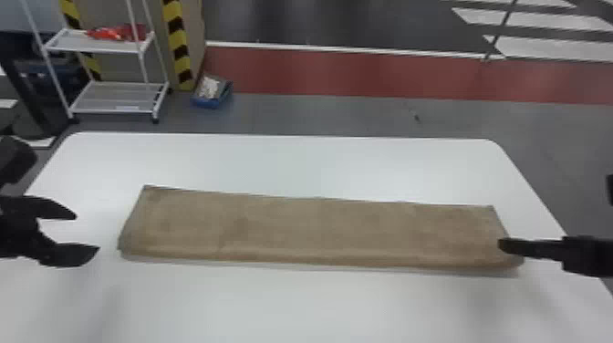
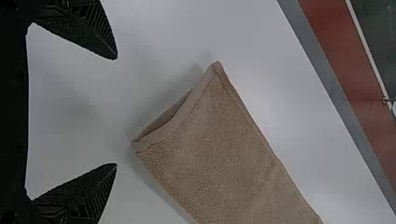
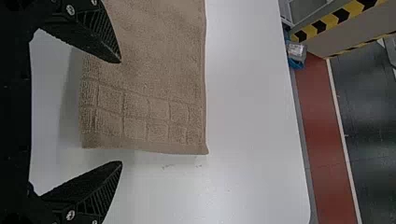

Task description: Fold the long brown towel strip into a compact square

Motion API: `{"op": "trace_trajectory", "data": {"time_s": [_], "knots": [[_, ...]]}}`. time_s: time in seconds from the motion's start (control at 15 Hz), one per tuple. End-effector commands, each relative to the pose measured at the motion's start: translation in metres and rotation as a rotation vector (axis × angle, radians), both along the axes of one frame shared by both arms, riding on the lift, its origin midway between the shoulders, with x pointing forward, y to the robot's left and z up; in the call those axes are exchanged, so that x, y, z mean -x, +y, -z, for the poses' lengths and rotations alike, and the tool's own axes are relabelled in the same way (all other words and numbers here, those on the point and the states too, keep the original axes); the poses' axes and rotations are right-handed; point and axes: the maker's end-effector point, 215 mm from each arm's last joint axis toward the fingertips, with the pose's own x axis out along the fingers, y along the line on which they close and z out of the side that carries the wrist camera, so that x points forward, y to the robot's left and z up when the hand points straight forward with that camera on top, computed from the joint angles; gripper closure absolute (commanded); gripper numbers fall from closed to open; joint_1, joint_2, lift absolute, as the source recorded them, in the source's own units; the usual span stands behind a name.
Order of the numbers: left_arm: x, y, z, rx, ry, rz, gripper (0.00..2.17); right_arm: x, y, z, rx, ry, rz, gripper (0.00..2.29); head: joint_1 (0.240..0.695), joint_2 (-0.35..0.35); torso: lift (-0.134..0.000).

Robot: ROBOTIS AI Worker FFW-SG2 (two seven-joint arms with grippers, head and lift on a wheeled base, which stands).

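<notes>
The left gripper (image 1: 86,231) and right gripper (image 3: 121,112) stand spread and empty near opposite ends of the brown towel strip (image 1: 319,232), which lies across the white table (image 1: 296,159); contact on the right is hard to judge. A shallow pinch could catch only the upper layer and skew the fold. No writing can be read.
</notes>
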Motion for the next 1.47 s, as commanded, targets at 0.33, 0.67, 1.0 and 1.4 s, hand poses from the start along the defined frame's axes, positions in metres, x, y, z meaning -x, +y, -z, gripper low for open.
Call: {"op": "trace_trajectory", "data": {"time_s": [0.33, 0.67, 1.0, 1.4], "knots": [[0.000, 0.000, 0.004, -0.005, 0.001, -0.010, 0.07, 0.004, -0.003, 0.002, -0.005, 0.000, 0.009, 0.11, 0.695, -0.096, -0.124], [0.001, -0.003, 0.006, 0.001, 0.004, -0.008, 0.08, 0.004, -0.002, 0.003, -0.007, -0.001, 0.007, 0.11, 0.695, -0.100, -0.124], [0.005, -0.012, 0.001, 0.162, 0.050, -0.132, 0.08, 0.004, -0.001, 0.003, -0.008, -0.002, 0.006, 0.11, 0.695, -0.105, -0.124], [-0.007, -0.040, 0.025, 0.258, 0.057, -0.330, 0.09, 0.006, -0.001, 0.006, -0.008, 0.002, 0.007, 0.11, 0.695, -0.119, -0.124]]}}
